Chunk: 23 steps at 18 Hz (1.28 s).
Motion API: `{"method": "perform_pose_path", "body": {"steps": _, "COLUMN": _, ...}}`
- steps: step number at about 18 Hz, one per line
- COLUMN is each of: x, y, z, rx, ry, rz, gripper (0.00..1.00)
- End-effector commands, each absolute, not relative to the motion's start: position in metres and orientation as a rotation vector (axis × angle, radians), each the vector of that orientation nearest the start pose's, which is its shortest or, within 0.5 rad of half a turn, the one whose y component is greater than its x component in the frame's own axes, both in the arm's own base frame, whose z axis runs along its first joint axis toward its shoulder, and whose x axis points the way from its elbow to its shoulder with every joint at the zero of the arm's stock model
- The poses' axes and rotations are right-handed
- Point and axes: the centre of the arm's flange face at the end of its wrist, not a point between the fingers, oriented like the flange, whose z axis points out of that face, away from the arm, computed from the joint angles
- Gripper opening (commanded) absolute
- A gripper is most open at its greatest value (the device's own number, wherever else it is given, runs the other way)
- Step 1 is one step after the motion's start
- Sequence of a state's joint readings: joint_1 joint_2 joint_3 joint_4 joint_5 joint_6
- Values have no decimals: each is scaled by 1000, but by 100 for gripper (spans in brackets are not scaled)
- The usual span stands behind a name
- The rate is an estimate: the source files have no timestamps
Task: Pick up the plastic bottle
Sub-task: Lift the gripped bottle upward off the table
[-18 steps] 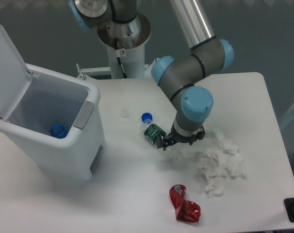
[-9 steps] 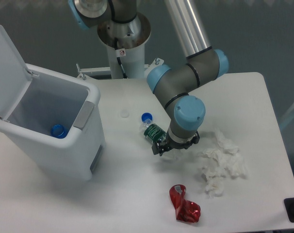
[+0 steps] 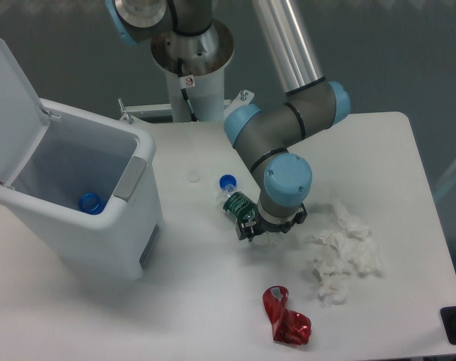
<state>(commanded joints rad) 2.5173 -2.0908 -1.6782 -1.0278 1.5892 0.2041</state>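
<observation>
Jaws (image 3: 264, 229) nearer plastic bottle (image 3: 235, 201); bin (image 3: 100, 226) with blue cap (image 3: 90, 202)

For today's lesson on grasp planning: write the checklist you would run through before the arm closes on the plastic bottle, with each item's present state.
1. Plastic bottle lies on the table, blue cap end away from the hand: ok.
2. Hand low at the bottle's lower end: ok.
3. Bottle between the fingers: cannot tell, the wrist hides their tips.
4. Hand open: ok.
5. Crumpled tissue apart from the hand: ok.
6. Red wrapper well apart from the hand: ok.
</observation>
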Motion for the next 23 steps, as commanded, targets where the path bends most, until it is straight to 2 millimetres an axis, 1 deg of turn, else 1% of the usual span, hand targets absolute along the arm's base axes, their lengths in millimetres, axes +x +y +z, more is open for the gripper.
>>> {"method": "perform_pose_path", "body": {"steps": 3, "x": -426, "y": 469, "z": 194, "rx": -3002, "ry": -1167, "rz": -48, "gripper": 52}}
{"method": "perform_pose_path", "body": {"steps": 5, "x": -427, "y": 469, "z": 195, "rx": -3001, "ry": -1167, "rz": -46, "gripper": 40}}
{"method": "perform_pose_path", "body": {"steps": 6, "x": -427, "y": 470, "z": 195, "rx": -3000, "ry": -1167, "rz": -48, "gripper": 39}}
{"method": "perform_pose_path", "body": {"steps": 8, "x": -427, "y": 470, "z": 195, "rx": -2999, "ry": -1164, "rz": -47, "gripper": 33}}
{"method": "perform_pose_path", "body": {"steps": 13, "x": -429, "y": 471, "z": 199, "rx": -2998, "ry": -1153, "rz": -39, "gripper": 32}}
{"method": "perform_pose_path", "body": {"steps": 14, "x": -430, "y": 472, "z": 200, "rx": -2997, "ry": -1147, "rz": -36, "gripper": 26}}
{"method": "perform_pose_path", "body": {"steps": 15, "x": -431, "y": 473, "z": 204, "rx": -2992, "ry": -1143, "rz": -29, "gripper": 21}}
{"method": "perform_pose_path", "body": {"steps": 18, "x": -443, "y": 480, "z": 227, "rx": -2953, "ry": -1128, "rz": 15, "gripper": 20}}
{"method": "perform_pose_path", "body": {"steps": 21, "x": -462, "y": 496, "z": 266, "rx": -2886, "ry": -1096, "rz": 80, "gripper": 20}}
{"method": "perform_pose_path", "body": {"steps": 23, "x": -473, "y": 503, "z": 288, "rx": -2851, "ry": -1076, "rz": 122, "gripper": 20}}
